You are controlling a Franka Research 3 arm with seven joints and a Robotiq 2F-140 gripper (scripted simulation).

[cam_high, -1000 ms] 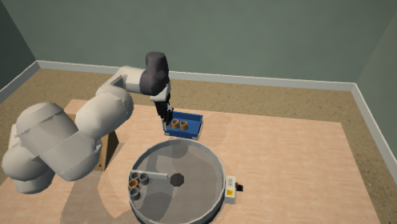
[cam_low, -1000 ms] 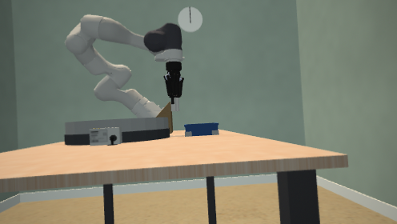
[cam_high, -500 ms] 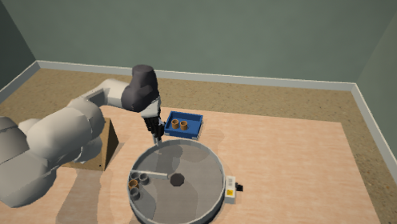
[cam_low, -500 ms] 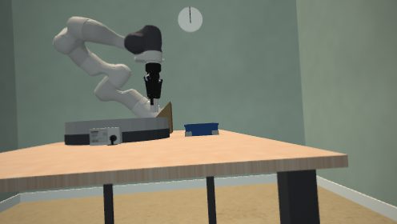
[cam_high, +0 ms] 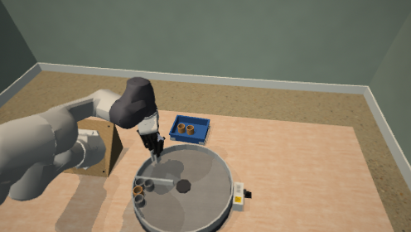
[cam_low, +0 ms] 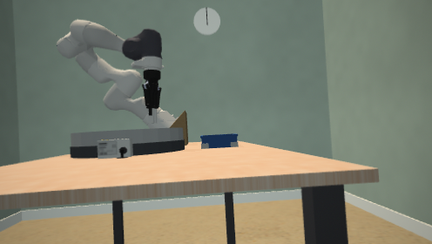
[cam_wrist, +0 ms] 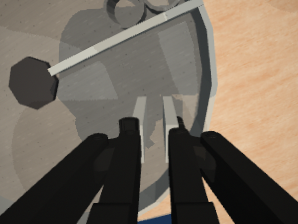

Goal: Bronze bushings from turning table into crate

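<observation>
My gripper is narrowly open and empty, above the crate-side part of the turning table. Two bronze bushings stand in the blue crate. One bronze bushing is on the turning table near its left rim, with steel bushings close around it. Two grey bushings show at the wrist view's top edge, partly cut off. The exterior view shows no bushings.
A light bar crosses the turning table from the rim towards the dark hub, between the bushings and my gripper. A raised rim surrounds the turning table. A small labelled box sits at its side.
</observation>
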